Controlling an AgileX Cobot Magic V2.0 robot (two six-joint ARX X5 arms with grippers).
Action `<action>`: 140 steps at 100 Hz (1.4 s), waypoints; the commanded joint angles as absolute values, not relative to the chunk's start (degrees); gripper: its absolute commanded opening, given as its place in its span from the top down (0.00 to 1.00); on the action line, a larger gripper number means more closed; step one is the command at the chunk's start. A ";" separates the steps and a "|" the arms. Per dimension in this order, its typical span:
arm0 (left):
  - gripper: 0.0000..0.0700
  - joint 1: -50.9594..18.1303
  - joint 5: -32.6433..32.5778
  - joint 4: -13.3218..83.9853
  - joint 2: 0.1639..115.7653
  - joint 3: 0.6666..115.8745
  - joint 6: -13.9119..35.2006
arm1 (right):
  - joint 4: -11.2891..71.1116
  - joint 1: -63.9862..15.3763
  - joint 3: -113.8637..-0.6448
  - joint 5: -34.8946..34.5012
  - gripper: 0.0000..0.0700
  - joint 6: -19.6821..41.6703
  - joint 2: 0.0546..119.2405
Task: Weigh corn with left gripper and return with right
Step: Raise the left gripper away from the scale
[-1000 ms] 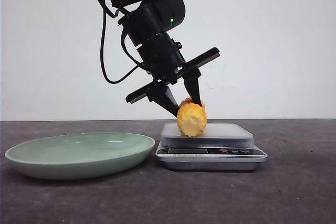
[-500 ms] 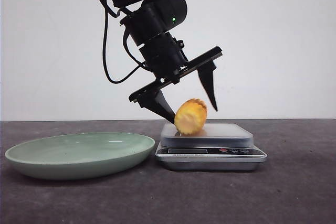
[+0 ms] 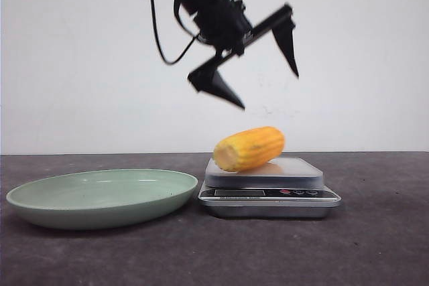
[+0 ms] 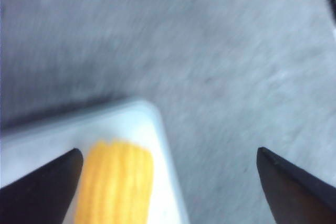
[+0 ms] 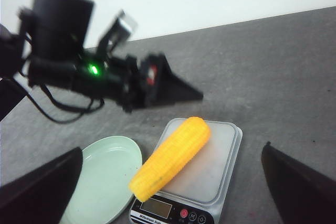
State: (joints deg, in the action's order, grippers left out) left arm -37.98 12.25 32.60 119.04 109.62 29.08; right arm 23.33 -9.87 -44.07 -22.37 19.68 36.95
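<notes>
A plain white wall stands behind a dark grey table [image 3: 375,246]. On it sits a silver scale [image 3: 268,192], and the corn [image 3: 249,148] lies on its side across the scale's platform, its paler cut end overhanging the edge on the side toward a pale green plate [image 3: 100,195] that rests just beside the scale. In the right wrist view the corn [image 5: 170,158] lies diagonally over the platform with one end reaching out past the corner by the scale's display; the buttons there are too small to read. The left gripper [image 3: 265,65] hangs in the air above the corn, well clear of it, its two pointed fingers spread wide and holding nothing. The top of that arm is cut off by the frame in the front view, and in the right wrist view it is blurred, so only its green light and one finger show clearly. The left wrist view is smeared: it shows the two dark fingertips [image 4: 44,179] far apart, with part of the corn [image 4: 115,182] and a corner of the white platform [image 4: 163,145] between them, the rest cut off. Of the right gripper [image 5: 170,190] only two dark fingertips show at the lower corners of its own view, set wide apart with nothing between them.
</notes>
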 commanded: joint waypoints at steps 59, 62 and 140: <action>1.00 -36.40 -3.25 68.53 118.15 153.91 12.45 | 24.60 -10.11 -44.91 -19.53 0.00 16.34 37.47; 1.00 -36.47 -3.25 70.06 117.62 155.72 12.45 | 24.75 -10.11 -44.91 -19.40 0.00 16.23 37.56; 1.00 -41.76 -6.20 84.88 94.32 177.60 6.94 | 28.32 -10.63 -44.91 -19.46 0.00 14.22 44.86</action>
